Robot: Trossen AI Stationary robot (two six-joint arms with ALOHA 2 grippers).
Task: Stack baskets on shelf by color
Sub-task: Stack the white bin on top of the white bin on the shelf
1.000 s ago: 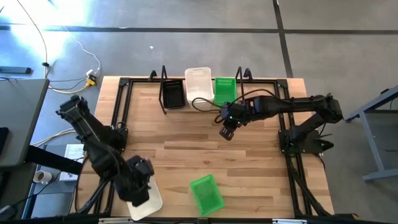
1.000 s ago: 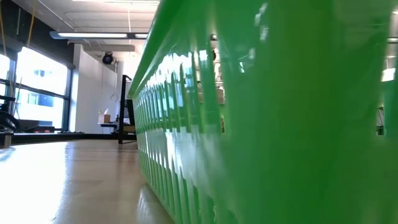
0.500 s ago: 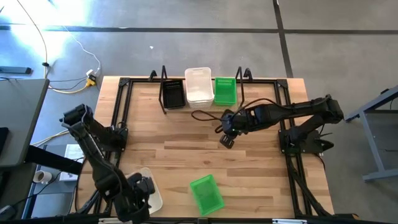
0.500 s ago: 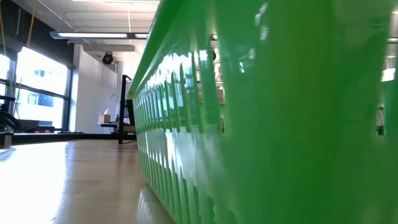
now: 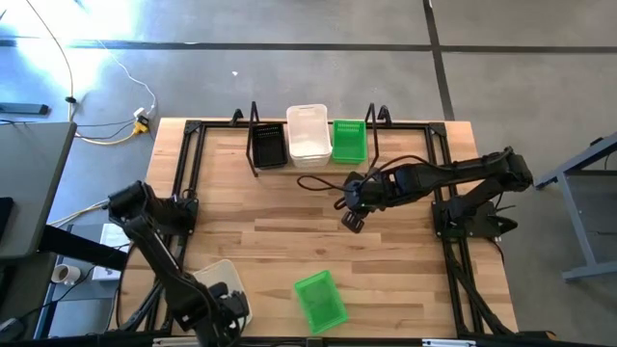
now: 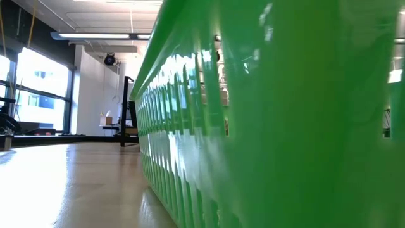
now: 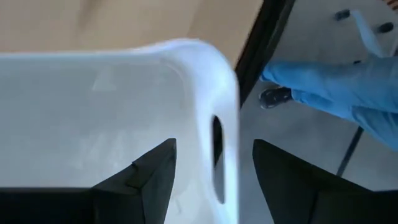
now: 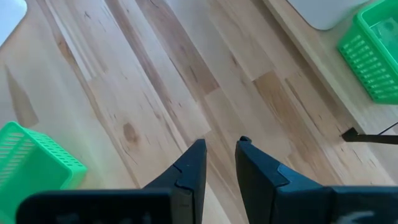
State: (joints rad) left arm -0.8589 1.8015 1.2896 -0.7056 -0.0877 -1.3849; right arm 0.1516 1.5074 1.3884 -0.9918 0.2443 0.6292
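Left gripper (image 5: 224, 306) has come down toward table's near edge, white basket (image 5: 214, 277) now slightly further back from that edge; fingers straddle basket's end wall (image 7: 224, 124), one inside, one outside. Right gripper (image 5: 351, 218) eased back slightly from shelf (image 5: 253, 145), hanging over mid-table (image 5: 270, 222), fingers nearly together, empty. Black basket (image 5: 268, 146), second white basket (image 5: 308, 135), green basket (image 5: 349, 141) side by side on shelf. Loose green basket (image 5: 320, 300) near front edge, filling low view.
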